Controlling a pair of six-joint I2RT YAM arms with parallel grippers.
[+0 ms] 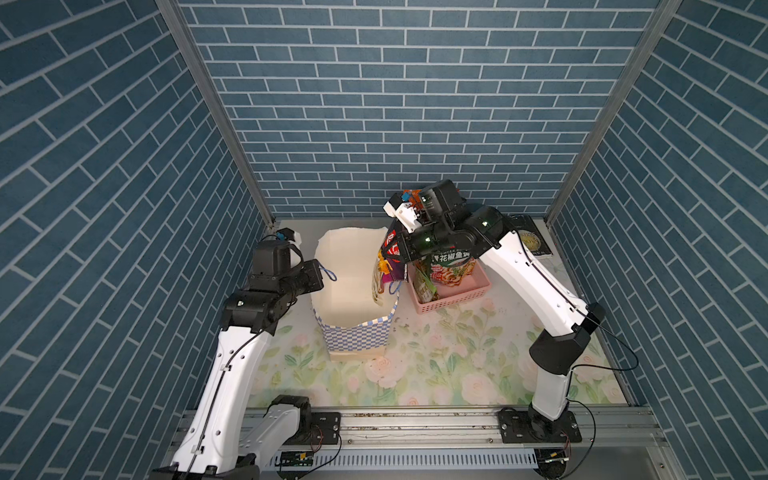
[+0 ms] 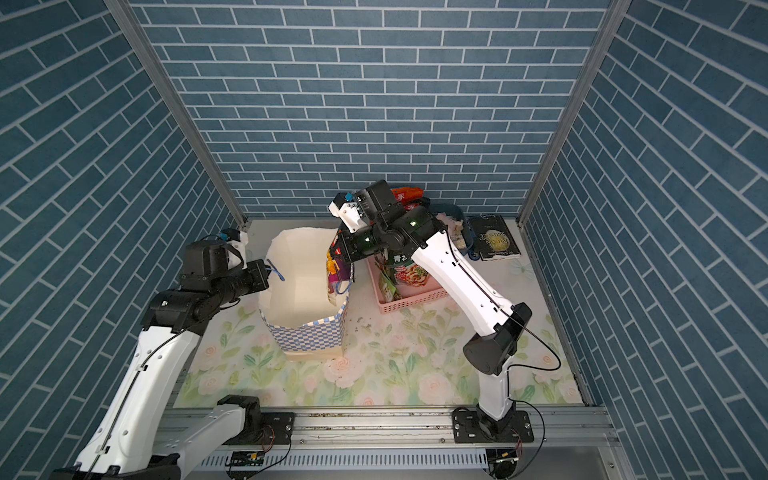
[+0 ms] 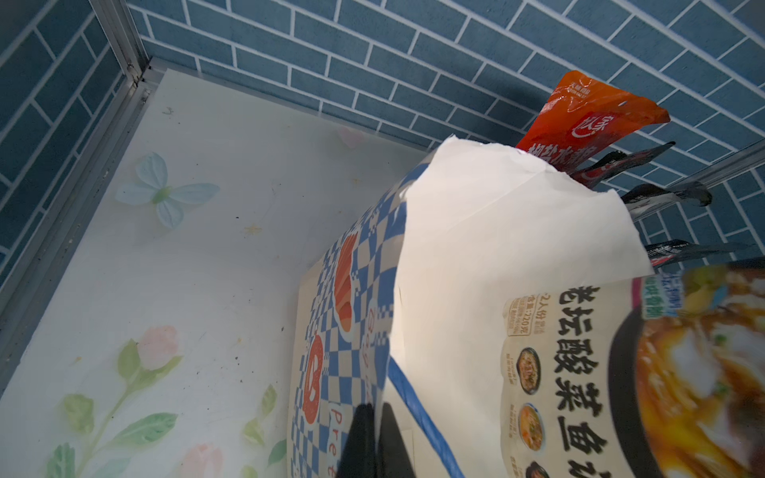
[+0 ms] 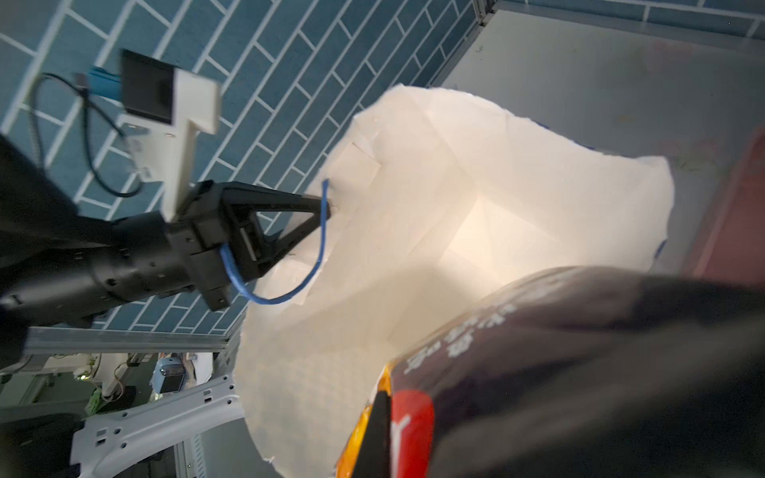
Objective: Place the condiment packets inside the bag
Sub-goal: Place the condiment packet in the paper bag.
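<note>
Fingers of the right gripper (image 1: pixel 392 255) are clamped on a condiment packet (image 1: pixel 383 276), black with a red logo at the top and pale with a food photo lower down. It hangs upright at the right side of the bag (image 1: pixel 357 332), its lower end inside the open mouth. Across the mouth, the left gripper (image 4: pixel 325 209) is pinched shut on the opposite rim, just beside a blue cord handle (image 4: pixel 269 302). The bag stands upright on a floral tabletop (image 1: pixel 436 365), within blue brick-pattern walls (image 1: pixel 374 104). An aluminium rail (image 1: pixel 415 424) at the front carries both arm bases. Just right of the bag, a pink basket (image 1: pixel 453 297) holds more packets (image 1: pixel 451 266) standing on end, a green one foremost. Behind it a blue tub (image 2: pixel 456 208) holds pale items, and a black book (image 1: pixel 534 241) lies flat near the back corner.
</note>
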